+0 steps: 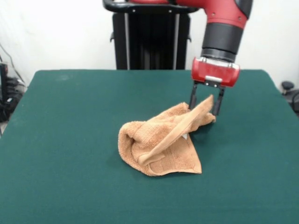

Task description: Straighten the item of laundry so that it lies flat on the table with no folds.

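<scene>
Towel (pixel 161 147), orange-tan, crumpled and folded near the centre of the green table (pixel 70 140); one corner lifted. Gripper (pixel 204 108) stands over that corner, its two fingers open around the raised cloth; red arm (pixel 224 28) above.

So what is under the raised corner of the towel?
Under the lifted corner of the towel, a small white tag shows above the green table. The cloth hides the tips of the gripper fingers and the folds beneath.
</scene>
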Motion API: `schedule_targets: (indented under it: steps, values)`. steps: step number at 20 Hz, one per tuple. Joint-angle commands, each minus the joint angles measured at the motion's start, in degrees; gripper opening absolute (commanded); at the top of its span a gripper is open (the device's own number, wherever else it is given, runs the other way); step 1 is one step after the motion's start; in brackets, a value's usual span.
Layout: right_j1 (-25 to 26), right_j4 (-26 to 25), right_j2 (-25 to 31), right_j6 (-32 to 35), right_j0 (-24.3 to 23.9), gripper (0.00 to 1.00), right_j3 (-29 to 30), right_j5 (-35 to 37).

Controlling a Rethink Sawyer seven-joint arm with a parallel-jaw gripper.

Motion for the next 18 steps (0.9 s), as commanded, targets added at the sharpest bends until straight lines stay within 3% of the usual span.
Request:
schedule_targets:
  steps: [1,7,12,13,18]
  values:
    - [3.81,9.46,-1.54,7.90,5.58,1.00,-8.38,0.02]
    - [5.83,11.30,-6.08,5.04,8.58,1.00,-8.88,1.73]
    - [6.19,17.30,-11.09,4.69,14.10,1.00,-6.47,3.09]
    - [6.49,17.96,-12.24,5.21,15.16,0.00,-6.20,3.68]
    - [6.33,20.23,-12.43,7.99,16.02,0.00,-4.80,3.96]
